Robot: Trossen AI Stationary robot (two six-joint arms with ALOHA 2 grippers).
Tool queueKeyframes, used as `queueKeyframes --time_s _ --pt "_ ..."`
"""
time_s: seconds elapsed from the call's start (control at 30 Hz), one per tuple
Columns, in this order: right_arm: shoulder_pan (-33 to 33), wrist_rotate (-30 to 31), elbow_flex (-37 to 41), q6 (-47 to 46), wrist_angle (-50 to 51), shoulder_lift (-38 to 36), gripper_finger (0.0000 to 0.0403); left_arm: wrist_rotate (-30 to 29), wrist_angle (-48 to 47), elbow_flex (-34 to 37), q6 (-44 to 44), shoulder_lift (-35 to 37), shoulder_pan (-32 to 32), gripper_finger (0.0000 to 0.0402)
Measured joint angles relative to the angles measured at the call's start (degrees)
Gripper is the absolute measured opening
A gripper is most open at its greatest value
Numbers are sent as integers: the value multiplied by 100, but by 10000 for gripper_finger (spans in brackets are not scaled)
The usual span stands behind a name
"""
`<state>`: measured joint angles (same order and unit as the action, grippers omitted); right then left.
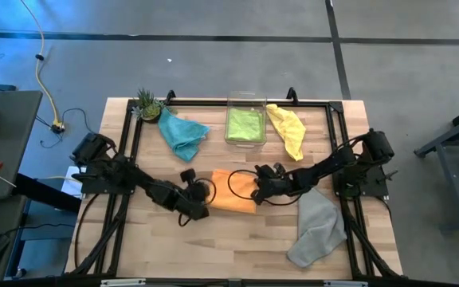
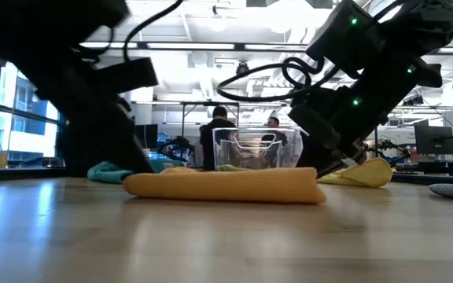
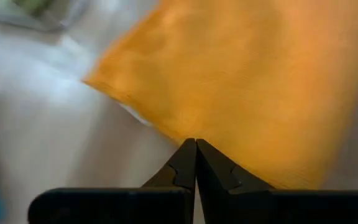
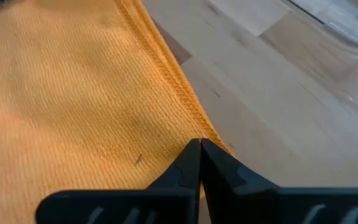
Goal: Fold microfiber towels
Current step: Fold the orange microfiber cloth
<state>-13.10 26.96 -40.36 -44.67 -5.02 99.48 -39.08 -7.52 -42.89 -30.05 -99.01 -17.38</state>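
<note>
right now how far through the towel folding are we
Only the lime green towel looks finished, folded in the clear bin. In hand: the orange towel lies part-folded mid-table, with the left gripper and right gripper both shut at its edges. Left: the teal towel, yellow towel and grey towel lie crumpled.

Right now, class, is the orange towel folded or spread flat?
Folded. The orange towel lies as a compact rectangle in the high view, and the low view shows it thick with rounded ends, more than one layer.
</note>
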Motion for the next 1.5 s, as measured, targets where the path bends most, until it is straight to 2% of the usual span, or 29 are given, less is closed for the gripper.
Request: queueKeyframes --time_s 0.2,0.33,0.53,0.7,0.83,0.97,1.17,1.5 --pt "-116 16 -2 -1 7 0 5 233 201 2 810 196 566 0" --pt "-169 40 -2 134 10 0 5 689 580 0 908 265 883 0" --pt "-192 -32 -4 365 -26 0 5 1659 2152 529 1272 73 1475 0" --pt "-191 -103 -4 482 -32 0 5 1655 2460 827 1234 38 1813 0" --pt "-72 -109 -7 613 -26 -2 5 1702 2484 924 1273 40 1811 0" --pt "81 -170 -7 732 -38 -2 5 1503 2520 996 1305 42 1813 0" --pt "55 -317 -7 764 -25 -142 5 1407 2733 997 1697 56 1902 0" --pt "38 -285 -7 1025 32 -507 5 1587 2569 1019 2030 851 1839 0"
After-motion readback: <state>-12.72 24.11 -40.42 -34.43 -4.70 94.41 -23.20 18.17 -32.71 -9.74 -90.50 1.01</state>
